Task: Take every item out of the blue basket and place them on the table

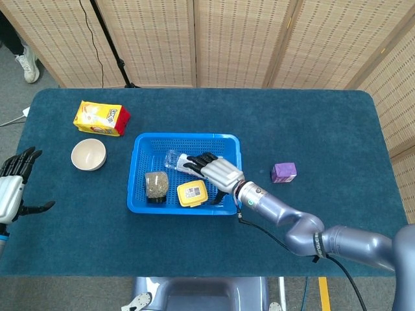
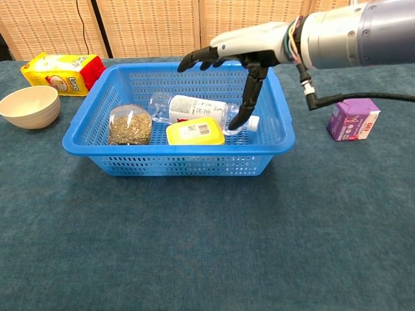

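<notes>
The blue basket (image 1: 139,202) (image 2: 194,166) holds a clear water bottle (image 1: 177,160) (image 2: 188,107), a yellow box (image 1: 191,193) (image 2: 194,131) and a round jar of brown grains (image 1: 156,184) (image 2: 130,125). My right hand (image 1: 217,172) (image 2: 240,50) hovers open above the bottle, fingers spread, thumb pointing down near the bottle's cap end. A purple carton (image 1: 284,172) (image 2: 353,119) stands on the table right of the basket. My left hand (image 1: 13,188) is open at the table's left edge, holding nothing.
A yellow and red snack pack (image 1: 100,118) (image 2: 61,71) and a cream bowl (image 1: 88,154) (image 2: 28,106) sit left of the basket. Blue cloth covers the table (image 1: 194,246). Wicker screens stand behind.
</notes>
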